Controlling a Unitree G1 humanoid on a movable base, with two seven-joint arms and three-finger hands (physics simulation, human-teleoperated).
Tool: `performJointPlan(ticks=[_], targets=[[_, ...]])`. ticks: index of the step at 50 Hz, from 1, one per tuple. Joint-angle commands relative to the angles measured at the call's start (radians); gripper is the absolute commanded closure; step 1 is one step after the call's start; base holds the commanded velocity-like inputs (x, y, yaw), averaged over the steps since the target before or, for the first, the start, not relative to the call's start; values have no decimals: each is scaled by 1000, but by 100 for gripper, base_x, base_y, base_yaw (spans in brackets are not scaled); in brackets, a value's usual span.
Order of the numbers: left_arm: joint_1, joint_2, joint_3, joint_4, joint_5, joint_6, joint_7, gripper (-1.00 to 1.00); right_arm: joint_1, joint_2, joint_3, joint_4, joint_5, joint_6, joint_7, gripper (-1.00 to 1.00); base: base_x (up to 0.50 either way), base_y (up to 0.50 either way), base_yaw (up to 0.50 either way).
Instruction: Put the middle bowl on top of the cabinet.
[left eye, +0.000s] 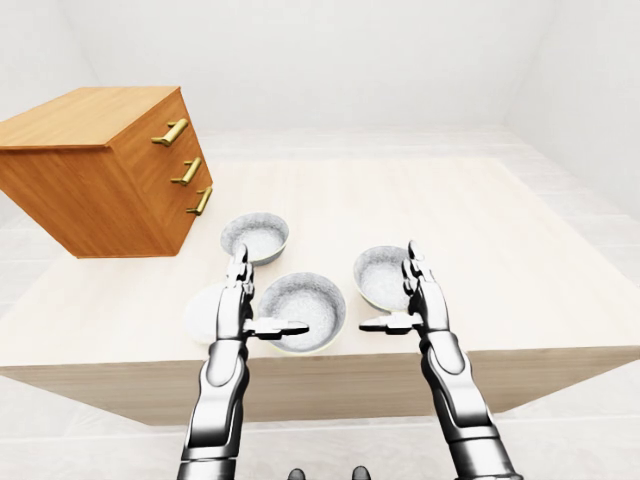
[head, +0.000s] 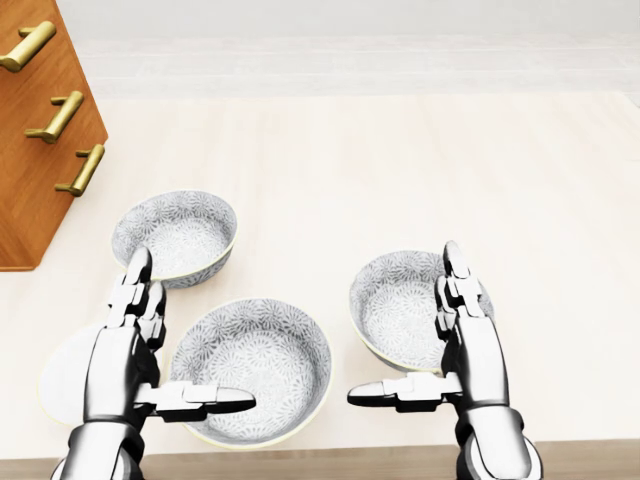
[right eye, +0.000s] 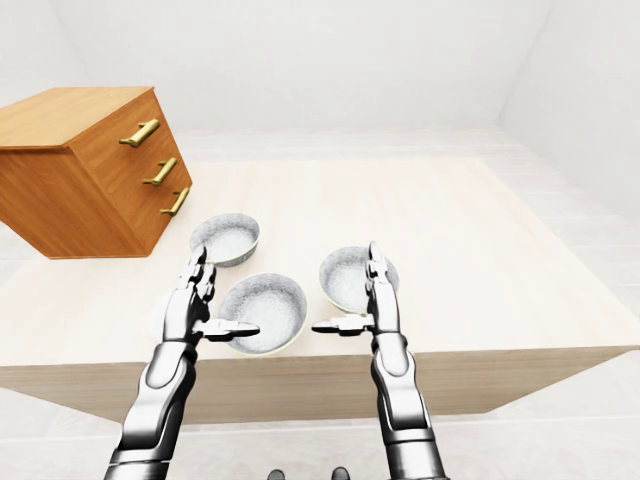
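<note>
Three grey patterned bowls stand on the pale table (head: 420, 160). The middle bowl (head: 262, 352) is nearest the bottom edge of the head view, with one bowl (head: 178, 232) up and to its left and another (head: 398, 300) to its right. My left hand (head: 188, 338) is open at the middle bowl's left rim, its thumb reaching over the bowl. My right hand (head: 402, 322) is open over the right bowl, fingers straight and thumb pointing left. Neither hand holds anything. The wooden cabinet (left eye: 95, 175), with three brass handles, stands at the table's left.
A flat white plate (head: 62, 378) lies left of the middle bowl, partly hidden behind my left hand. The cabinet's flat top (left eye: 90, 112) sits well above the bowls. The table's near edge (left eye: 330, 365) runs just below both hands.
</note>
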Motion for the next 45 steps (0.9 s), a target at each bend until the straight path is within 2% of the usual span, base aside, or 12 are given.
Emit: performJointPlan(ticks=[1, 6, 11, 19, 24, 26, 30, 35, 40, 42, 43, 45], targets=[[30, -6, 27, 51, 29, -90, -43, -100, 83, -21, 7, -102, 8, 7, 29, -100, 0, 0, 0], [28, 4, 14, 54, 24, -94, -32, -100, 82, -11, -1, -101, -16, 3, 34, -100, 0, 0, 0], [23, 11, 0, 77, 49, -109, -13, -100, 78, -7, -7, -78, -34, -20, 37, -100, 0, 0, 0], [27, 12, -5, 66, 57, -102, -5, -100, 88, -2, -6, -106, -47, -9, 41, -100, 0, 0, 0], [28, 12, -2, 61, 43, -96, -11, -100, 92, 1, -4, -119, -38, -25, 55, -100, 0, 0, 0], [26, 13, -2, 71, 45, -106, -11, -100, 91, 1, -11, -120, -54, -37, 36, -100, 0, 0, 0], [26, 14, -4, 71, 48, -109, -11, -100, 94, 0, -17, -142, -43, -32, 41, -100, 0, 0, 0], [37, 12, -9, 48, 45, -99, -18, -100, 110, 5, -42, -215, -34, -57, 5, -100, 0, 0, 0], [77, 14, -41, -22, 113, -82, -8, -100, 112, 6, -70, -250, 22, -40, -3, -100, 0, 0, 0], [94, 9, -15, -76, 121, -115, 38, -100, 118, 5, -65, -258, 15, -47, -7, -100, 0, 0, 0], [118, 15, -34, -105, 134, -126, 18, -100, 120, 5, -63, -259, 12, -47, -9, -100, 0, 0, 0], [136, 6, -34, -152, 133, -101, 21, -100, 123, 1, -52, -257, -9, -50, -11, -100, 0, 0, 0]])
